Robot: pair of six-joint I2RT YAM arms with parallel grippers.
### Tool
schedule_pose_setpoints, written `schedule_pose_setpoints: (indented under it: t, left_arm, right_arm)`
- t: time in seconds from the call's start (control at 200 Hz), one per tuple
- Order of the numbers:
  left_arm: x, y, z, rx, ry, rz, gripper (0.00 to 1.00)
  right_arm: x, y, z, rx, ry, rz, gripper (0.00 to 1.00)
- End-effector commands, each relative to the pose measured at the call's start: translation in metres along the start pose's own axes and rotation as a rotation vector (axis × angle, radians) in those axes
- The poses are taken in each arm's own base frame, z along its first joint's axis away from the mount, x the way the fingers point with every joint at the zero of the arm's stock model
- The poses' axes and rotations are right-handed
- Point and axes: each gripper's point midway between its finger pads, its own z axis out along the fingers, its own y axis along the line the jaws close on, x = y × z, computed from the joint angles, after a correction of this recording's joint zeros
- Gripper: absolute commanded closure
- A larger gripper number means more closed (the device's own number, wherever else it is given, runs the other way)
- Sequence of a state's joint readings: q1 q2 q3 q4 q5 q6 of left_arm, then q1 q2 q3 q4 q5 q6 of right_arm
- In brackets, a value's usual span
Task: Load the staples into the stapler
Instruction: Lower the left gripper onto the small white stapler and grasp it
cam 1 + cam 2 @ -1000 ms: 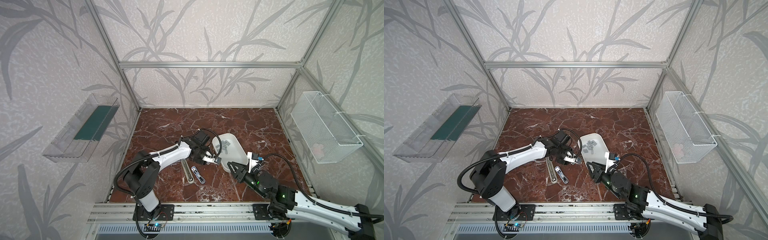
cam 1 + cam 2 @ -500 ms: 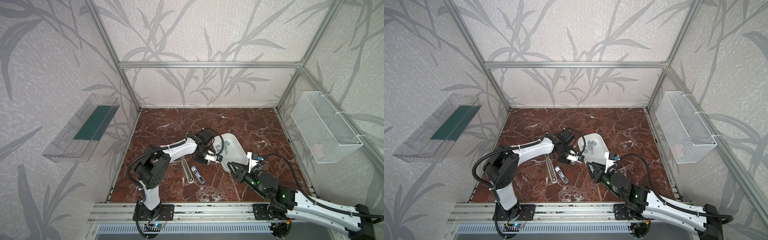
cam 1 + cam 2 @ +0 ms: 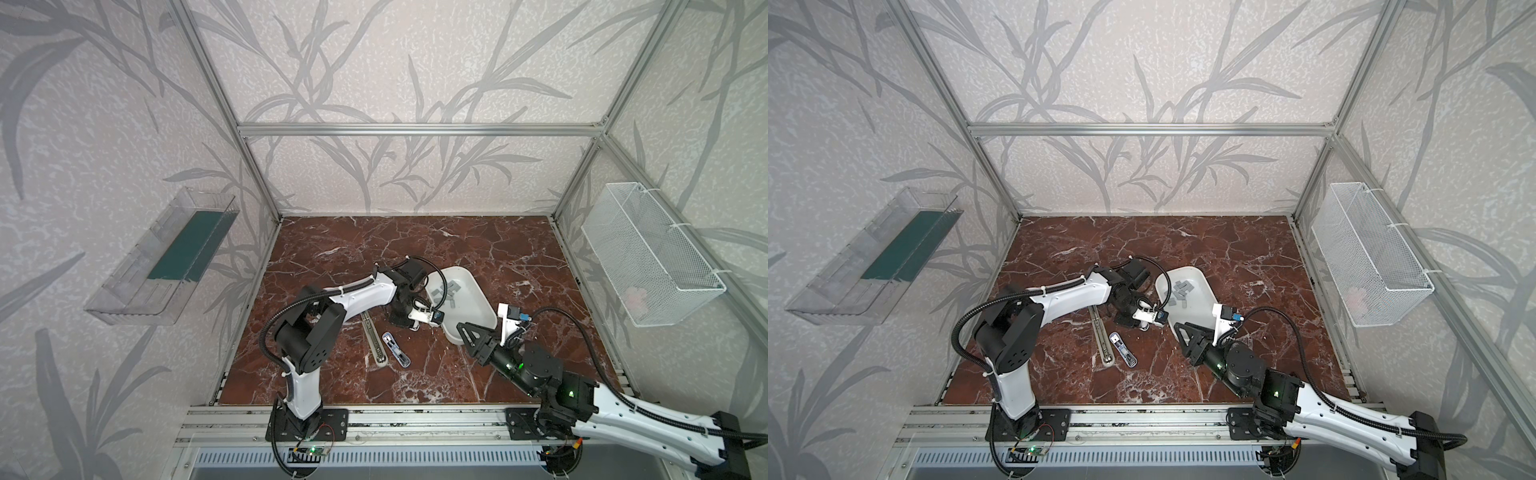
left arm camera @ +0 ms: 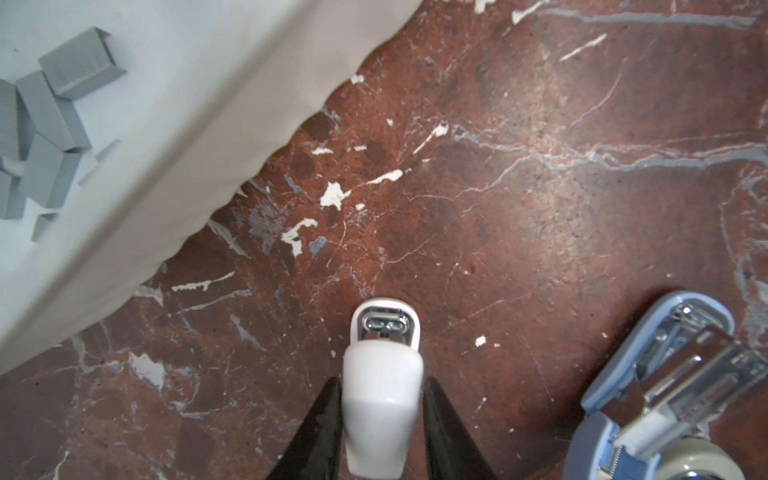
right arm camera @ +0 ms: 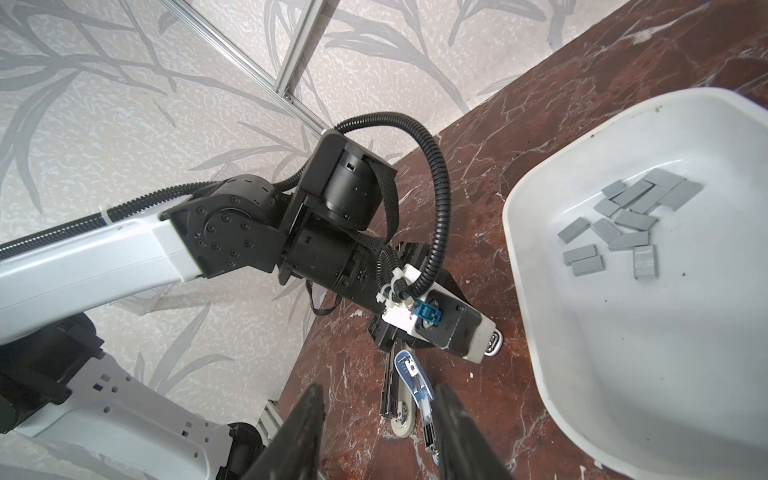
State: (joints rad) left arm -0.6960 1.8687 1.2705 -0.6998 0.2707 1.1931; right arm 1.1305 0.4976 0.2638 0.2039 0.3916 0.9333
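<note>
Left arm is folding closer, left hand point(image 4: 382, 384) clamping onto white stapler point(image 4: 381, 419) beside tray point(image 4: 187, 145); staples point(image 4: 50, 112) lying unloaded, right hand point(image 5: 379, 390) hovering open, empty.

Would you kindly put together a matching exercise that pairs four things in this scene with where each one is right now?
Things:
1. staples
2. white stapler
3. blue stapler
4. wire basket

Places:
A. hung on the side wall
B. lying free on the marble table
C. in the white tray
D. between the fingers of the left pincer

Pairs: 1-C, 2-D, 3-B, 4-A.
</note>
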Motion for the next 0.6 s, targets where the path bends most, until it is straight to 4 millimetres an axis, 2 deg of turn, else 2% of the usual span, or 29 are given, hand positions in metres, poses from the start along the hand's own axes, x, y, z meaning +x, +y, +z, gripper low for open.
schedule_pose_setpoints:
  t: [0.0,0.25,0.535,0.595]
  left_arm:
    - [-0.0021,-0.0070,0.0013,0.054,-0.013,-0.001,0.64]
    - [-0.0050,-0.0095,0.0026,0.071,-0.029,0.000,0.67]
    - [-0.0055,-0.0129,0.0057,0.091,-0.027,0.001,0.63]
    - [-0.0058,-0.0136,0.0061,0.094,-0.028,0.004,0.67]
  right_arm:
    - [0.0005,-0.0053,-0.0008,0.010,-0.007,-0.012,0.55]
    - [0.0008,-0.0060,-0.0002,0.013,-0.007,-0.013,0.55]
    - [0.0018,-0.0064,0.0005,0.015,-0.004,-0.013,0.55]
    - [0.0019,-0.0063,0.0005,0.014,-0.003,-0.012,0.55]
